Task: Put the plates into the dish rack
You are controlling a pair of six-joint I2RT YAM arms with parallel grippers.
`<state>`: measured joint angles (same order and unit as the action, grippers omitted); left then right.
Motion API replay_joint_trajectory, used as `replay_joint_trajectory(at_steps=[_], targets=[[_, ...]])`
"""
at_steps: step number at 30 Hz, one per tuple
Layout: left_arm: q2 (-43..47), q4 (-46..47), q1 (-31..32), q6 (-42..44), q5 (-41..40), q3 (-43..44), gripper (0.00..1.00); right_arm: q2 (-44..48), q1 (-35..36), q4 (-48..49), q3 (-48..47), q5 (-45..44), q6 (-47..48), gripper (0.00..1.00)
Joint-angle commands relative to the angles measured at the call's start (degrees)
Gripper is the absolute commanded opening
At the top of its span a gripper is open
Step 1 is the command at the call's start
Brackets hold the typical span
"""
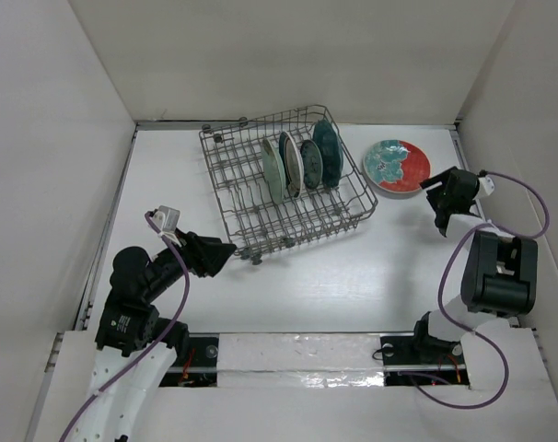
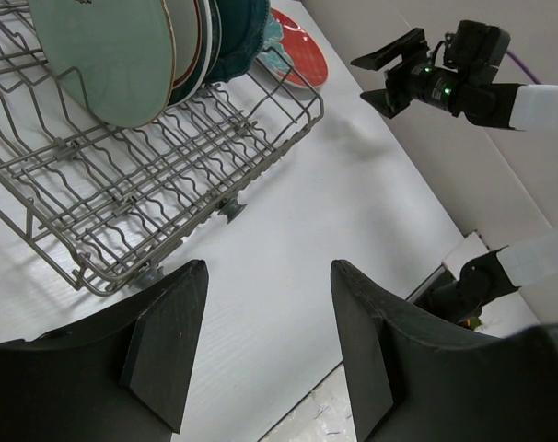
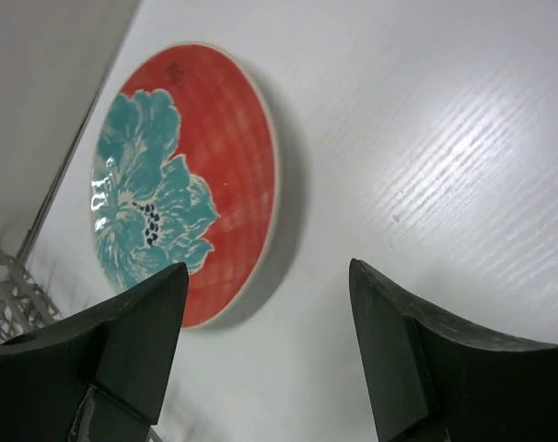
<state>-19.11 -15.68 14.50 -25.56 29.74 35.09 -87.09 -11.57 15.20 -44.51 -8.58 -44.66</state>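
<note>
White tabletop | half-red, half-teal round ceramic plate lying flat at ten o'clock overhead from my right gripper, the nearer one, gaping empty | left gripper gaping empty too

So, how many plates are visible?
6. Five stand upright in the dish rack: mint plate, dark blue-teal plate, white plate, small teal plate, dark teal plate. The red-teal plate lies flat right of it. None seems hidden.

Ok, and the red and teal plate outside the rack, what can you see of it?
The red and teal plate is round, glossy, ceramic-looking: red ground, large teal flower, pale rim. It lies flat, face up, on the white table, just right of the dish rack, outside it. The right gripper hangs open near it, not touching.
</note>
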Motion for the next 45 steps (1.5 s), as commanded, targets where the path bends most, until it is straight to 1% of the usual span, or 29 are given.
replay_joint_trajectory(at_steps=[1,2,4,5,8,12,15,16,17,18,19,21,22,25,28,29,30,32,33,34,35,36,37,39,40,41,42,43,45], targets=[[-0.66,2.67,-0.35,0.25,0.59,1.12,0.52,-4.72,-0.82,11.68,-0.93,7.52,-8.32,0.76],[-0.66,2.67,-0.35,0.25,0.59,1.12,0.52,-6.32,-0.82,12.56,-1.19,9.96,-9.12,0.76],[-0.84,2.67,-0.35,0.25,0.59,1.12,0.52,-9.57,-0.82,14.41,-2.85,11.56,-11.31,0.76],[-1.01,2.67,-0.35,0.25,0.59,1.21,0.53,-12.98,-0.82,14.85,-3.91,13.13,-11.93,0.76],[-1.01,2.59,-0.97,0.42,0.59,1.3,0.52,-18.36,-0.2,13.28,-9.18,13.94,-13.43,0.75],[-1.19,2.59,-0.97,0.43,0.59,1.38,0.52,-22.85,0.32,12.92,-12.35,15.34,-16.33,0.71],[-1.19,2.59,-0.97,0.6,0.59,1.38,0.52,-26.54,-0.2,14.85,-13.32,17.62,-18.7,0.62],[-1.19,2.59,-0.97,0.69,0.59,1.38,0.52,-27.42,-0.81,15.64,-13.41,18.33,-20.01,0.52],[-1.19,2.59,-0.97,0.69,0.59,1.47,0.52,-28.3,-0.82,16.26,-13.32,19.64,-20.72,0.46],[-1.19,2.5,-0.97,0.78,0.59,1.47,0.52,-29.18,-1.34,17.13,-13.06,20.52,-21.42,0.38],[-1.1,2.5,-0.97,0.78,0.59,1.47,0.52,-30.23,-1.35,19.67,-12.53,21.49,-22.65,0.22],[-1.01,2.5,-0.97,0.69,0.59,1.47,0.52,-30.16,-1.35,21.53,-10.43,21.06,-23.71,0.11],[-1.01,2.59,-0.97,0.69,0.59,1.38,0.52,-29.81,-1.87,23.54,-9.46,20.8,-24.15,0.0],[-0.93,2.59,-0.97,0.69,0.59,1.38,0.52,-25.51,-1.87,28.63,-5.33,19.22,-25.2,0.0],[-0.66,2.5,-0.97,0.69,0.59,1.3,0.52,-17.0,-2.4,32.51,-1.38,17.02,-25.74,0.0],[-0.57,2.59,-0.97,0.69,0.59,1.3,0.52,-14.1,-2.4,32.17,-0.85,15.02,-25.21,0.0],[-0.31,2.67,-0.97,0.6,0.59,1.3,0.52,-7.81,-1.62,31.3,-0.49,13.6,-24.34,0.0],[0.13,2.67,-0.97,0.6,0.59,1.21,0.52,-0.75,0.84,26.3,-1.1,8.6,-19.43,0.0],[0.22,2.67,-0.97,0.6,0.59,1.21,0.52,6.16,1.89,24.02,-1.63,5.36,-17.06,0.0],[0.48,2.67,-0.97,0.51,0.59,1.21,0.52,9.62,3.38,20.26,-2.24,2.89,-12.16,0.0],[0.57,2.67,-0.97,0.6,0.59,1.21,0.52,12.7,5.05,18.83,-3.55,-2.27,-9.59,0.0],[1.0,2.67,-0.97,0.51,0.59,1.21,0.52,15.6,9.16,17.25,-4.43,-5.1,-6.61,0.0],[1.18,2.67,-0.97,0.51,0.59,1.21,0.52,19.98,11.64,15.23,-5.4,-7.31,-0.49,0.0],[1.97,2.67,-0.97,0.43,0.59,1.29,0.52,22.39,16.82,13.46,-9.53,-11.97,5.87,0.0],[2.32,2.59,-0.97,0.51,0.59,1.3,0.52,23.1,22.59,11.45,-11.28,-13.03,11.65,0.0],[2.76,2.41,-0.97,0.43,0.59,1.3,0.52,23.02,25.61,10.65,-13.13,-14.52,14.23,0.0],[3.81,2.24,-0.97,0.34,0.59,1.56,0.52,22.67,28.51,9.94,-16.62,-16.54,17.04,0.0],[4.6,1.8,-0.97,0.25,0.59,1.82,0.52,22.06,34.28,8.11,-18.66,-17.51,21.94,0.0],[7.93,1.8,-0.97,-0.1,0.59,1.74,0.51,19.07,40.11,6.51,-22.62,-21.02,26.45,0.0]])
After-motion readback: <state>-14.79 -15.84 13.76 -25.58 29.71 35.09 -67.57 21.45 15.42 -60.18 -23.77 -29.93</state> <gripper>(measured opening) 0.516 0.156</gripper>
